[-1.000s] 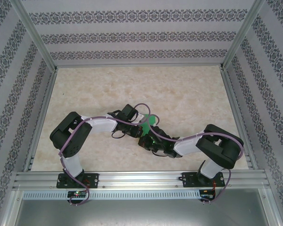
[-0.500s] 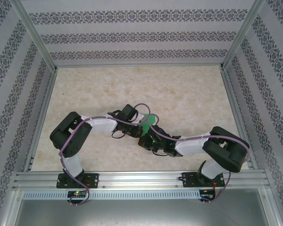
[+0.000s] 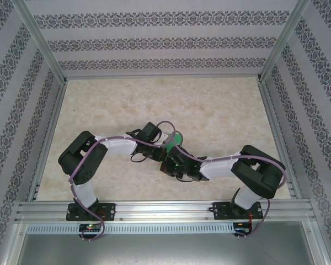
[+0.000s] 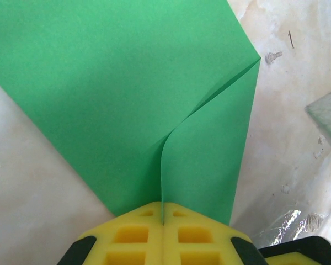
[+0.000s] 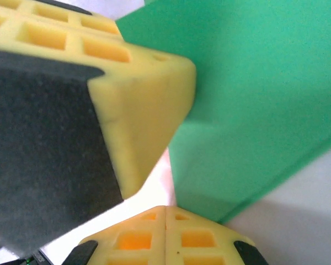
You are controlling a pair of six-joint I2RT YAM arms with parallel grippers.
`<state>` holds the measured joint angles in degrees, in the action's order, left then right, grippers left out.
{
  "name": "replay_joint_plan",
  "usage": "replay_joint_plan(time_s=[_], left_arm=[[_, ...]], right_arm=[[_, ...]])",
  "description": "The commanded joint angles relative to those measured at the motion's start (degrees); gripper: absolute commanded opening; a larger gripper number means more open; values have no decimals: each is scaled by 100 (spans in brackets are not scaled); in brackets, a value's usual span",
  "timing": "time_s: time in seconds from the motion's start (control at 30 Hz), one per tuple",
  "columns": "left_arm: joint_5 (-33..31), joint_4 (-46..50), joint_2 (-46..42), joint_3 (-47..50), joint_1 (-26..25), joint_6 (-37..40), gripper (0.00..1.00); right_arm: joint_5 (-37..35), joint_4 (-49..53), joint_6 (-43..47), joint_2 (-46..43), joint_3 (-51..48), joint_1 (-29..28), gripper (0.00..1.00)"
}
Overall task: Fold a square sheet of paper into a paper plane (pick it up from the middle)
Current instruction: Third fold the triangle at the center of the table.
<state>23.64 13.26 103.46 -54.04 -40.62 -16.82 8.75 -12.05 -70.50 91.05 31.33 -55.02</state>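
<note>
Near the middle of the surface (image 3: 220, 110), the left claw (image 4: 163, 221) is clenched on the folded green paper sheet (image 4: 127, 83), whose crease curves ahead and to the right from it. The right claw (image 5: 165, 212), pads pressed together, meets the sheet's lower corner; whether it pinches paper is unclear.

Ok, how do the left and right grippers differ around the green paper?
The left gripper is shut on the green paper at a fold seam, the sheet spreading ahead of it. The right gripper has the paper off to one side, meeting just its tip, a pinch unclear. The left one reaches in farther up the table, the right one nearer the bases. Both are shut.
</note>
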Motion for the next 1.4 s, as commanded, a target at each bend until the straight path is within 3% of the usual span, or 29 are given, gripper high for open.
replay_joint_plan(time_s=[0.0,0.17,0.37,0.63,0.8,1.1,1.37], left_arm=[[-175,344,255,198,-78,6,1],[-171,334,244,199,-79,-1,1],[-164,363,255,175,-78,1,1],[-168,406,270,165,-77,13,1],[-184,450,278,139,-79,47,1],[-246,506,315,120,-78,67,1],[-257,520,308,126,-73,73,1]], right_arm=[[-278,392,220,-588,-23,49,5],[-312,349,367,-1321,-469,661,6],[281,-43,708,-1303,-426,1416,6],[642,-353,800,-202,46,1495,6],[464,-35,890,370,56,1504,6],[458,378,1168,-356,303,1676,7],[711,9,1253,277,208,1965,7]])
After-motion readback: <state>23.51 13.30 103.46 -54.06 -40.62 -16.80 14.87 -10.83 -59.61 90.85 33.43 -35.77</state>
